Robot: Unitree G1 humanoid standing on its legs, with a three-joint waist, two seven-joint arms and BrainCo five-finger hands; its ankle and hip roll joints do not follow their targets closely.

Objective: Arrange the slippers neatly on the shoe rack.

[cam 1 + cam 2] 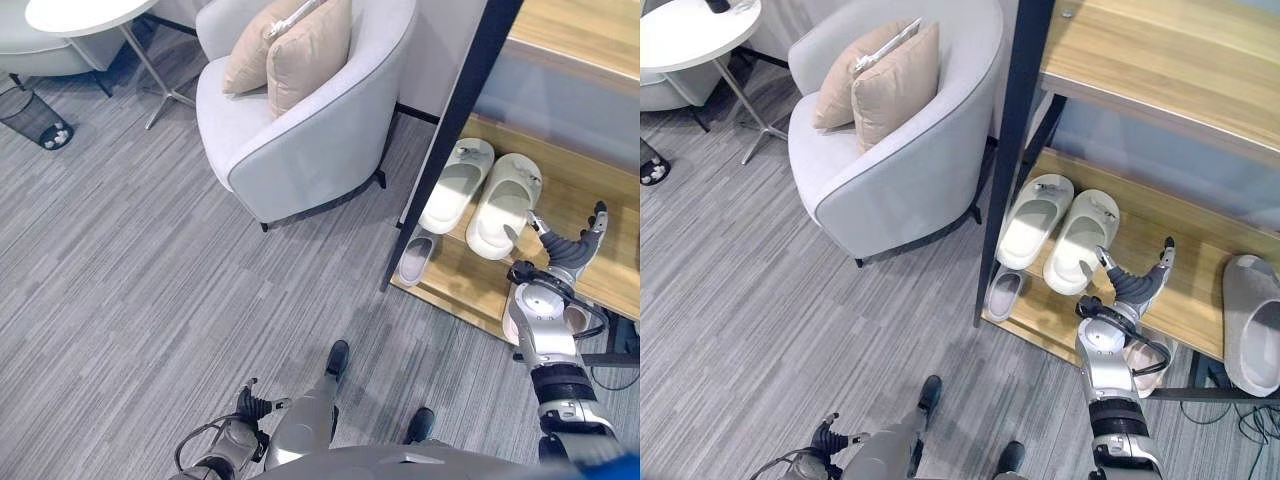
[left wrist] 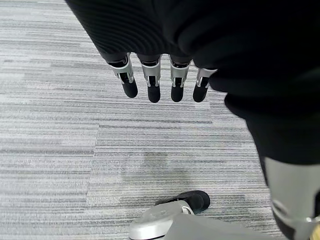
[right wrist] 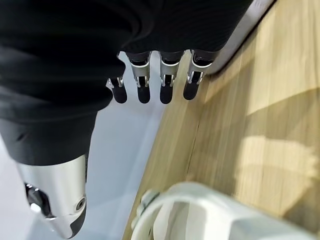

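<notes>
In the left eye view, a cream pair of slippers [image 1: 478, 197] lies side by side on the wooden middle shelf [image 1: 600, 270] of the shoe rack [image 1: 455, 130], just inside the rack's dark upright post. Their long axes run roughly parallel, from the shelf's back toward its front edge. The right robot hand [image 1: 570, 248] hangs just beside the pair, on the side away from the post, fingers spread and straight, holding nothing. A small grey slipper [image 1: 416, 256] sits on the lower shelf beneath the pair, close to the post. The left robot hand [image 1: 252, 405] hangs low over the carpet, well apart from the rack.

The right eye view gives the same layout and adds a large grey slipper [image 1: 1252, 322] on the middle shelf, further from the post than the right robot hand, so that hand lies between the cream pair and this grey one. The right arm is plainly nearer to every slipper.

In the left wrist view, the left robot hand's fingers [image 2: 152, 82] hang straight over carpet, empty.

In the right wrist view, the right robot hand's fingers [image 3: 165, 82] are straight over the shelf board, with a cream slipper's rim [image 3: 200, 207] near but untouched.
</notes>
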